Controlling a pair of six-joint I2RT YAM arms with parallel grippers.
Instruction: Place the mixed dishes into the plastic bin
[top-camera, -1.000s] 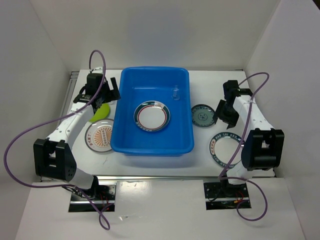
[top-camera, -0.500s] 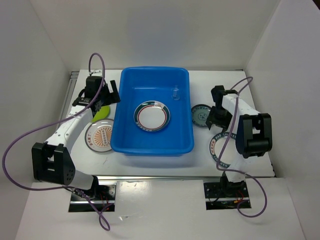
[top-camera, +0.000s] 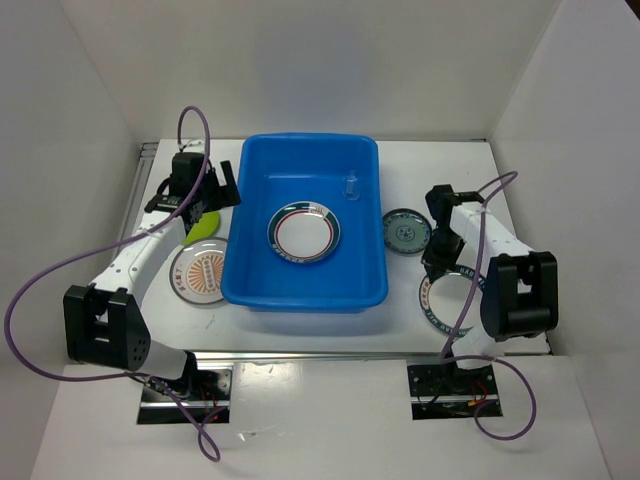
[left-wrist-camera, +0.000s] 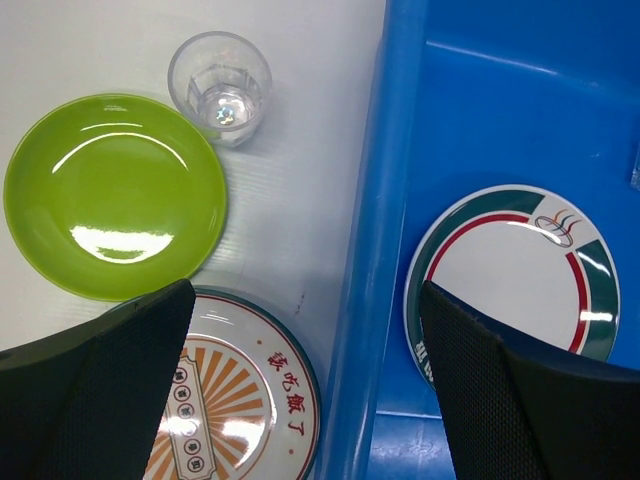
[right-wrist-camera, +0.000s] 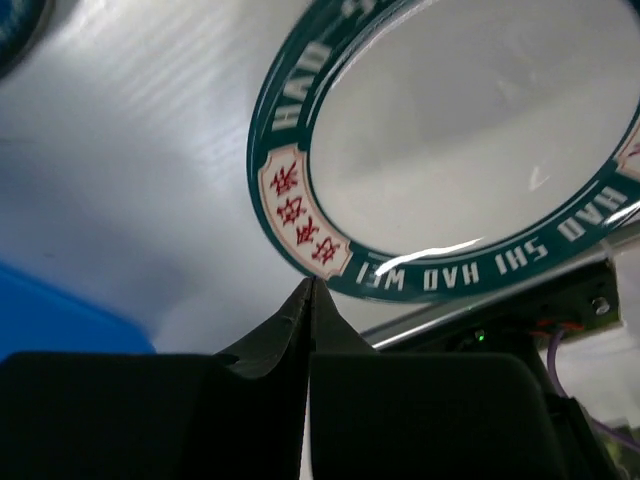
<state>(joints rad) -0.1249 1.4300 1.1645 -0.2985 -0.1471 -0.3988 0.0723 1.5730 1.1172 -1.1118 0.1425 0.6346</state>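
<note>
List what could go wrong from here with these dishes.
1. The left gripper hangs open over the bin's wall; lowering there may strike the rim.
2. The clear cup stands right beside the lime-green plate; lifting that plate could tip it.
3. The right gripper is shut at the flat teal-rimmed plate's edge; it may only shove the plate toward the near edge of the table.

Table (top-camera: 455, 170): white, matte; we see faint ribbing up close in wrist views.
Walls: we count 3, all plain white: back wall (top-camera: 320, 70), left wall (top-camera: 60, 150), right wall (top-camera: 585, 150).
Metal strip (top-camera: 320, 356): silver, along table's near edge.
Front panel (top-camera: 320, 430): white, just below strip.
</note>
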